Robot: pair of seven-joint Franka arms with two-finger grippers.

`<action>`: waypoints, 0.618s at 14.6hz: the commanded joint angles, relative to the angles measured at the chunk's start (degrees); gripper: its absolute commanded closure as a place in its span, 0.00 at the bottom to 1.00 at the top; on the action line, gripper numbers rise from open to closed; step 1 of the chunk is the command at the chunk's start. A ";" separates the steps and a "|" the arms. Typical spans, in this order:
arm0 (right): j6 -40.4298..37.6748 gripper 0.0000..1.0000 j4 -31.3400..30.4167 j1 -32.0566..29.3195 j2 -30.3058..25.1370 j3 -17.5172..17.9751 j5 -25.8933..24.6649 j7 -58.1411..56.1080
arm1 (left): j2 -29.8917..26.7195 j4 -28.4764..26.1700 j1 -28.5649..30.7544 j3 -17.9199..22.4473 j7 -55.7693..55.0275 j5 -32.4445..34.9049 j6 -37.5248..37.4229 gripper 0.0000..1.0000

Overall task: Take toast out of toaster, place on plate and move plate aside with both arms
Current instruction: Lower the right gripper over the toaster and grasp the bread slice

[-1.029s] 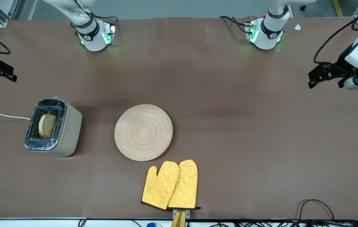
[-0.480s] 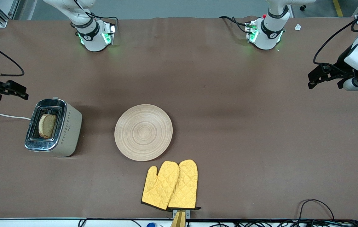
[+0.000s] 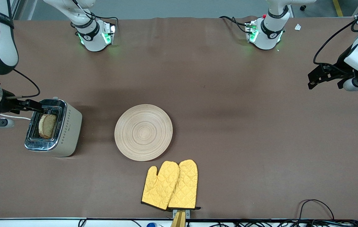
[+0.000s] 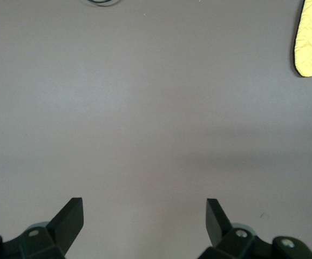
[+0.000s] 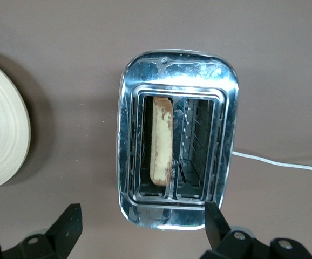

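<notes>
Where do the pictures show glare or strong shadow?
Right wrist view: bright glare on the toaster chrome top; the toast stands clear in one slot. Front view: a soft shadow lies beside the plate. Left wrist view: even light, a faint shadow band on the table.

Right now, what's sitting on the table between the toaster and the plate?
Nothing: the front view shows only bare brown table between the toaster and the plate.
</notes>
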 commanded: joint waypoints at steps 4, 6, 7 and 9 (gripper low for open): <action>10.03 0.00 -3.66 -0.08 3.13 -0.90 -1.08 -0.67 | 0.67 1.51 0.29 -0.25 0.54 0.62 -0.73 0.00; 10.39 0.00 -4.01 0.35 4.01 -0.99 -1.26 -0.75 | 0.67 1.51 0.29 -0.25 0.54 0.62 -0.73 0.00; 10.30 0.00 -4.01 0.62 4.54 -0.99 -1.26 -0.75 | 0.67 1.51 0.29 -0.25 0.62 0.62 -0.73 0.00; 11.09 0.00 -4.89 0.62 5.60 -0.99 -1.26 -0.49 | 0.67 1.43 0.29 -0.25 0.71 0.62 -0.73 0.00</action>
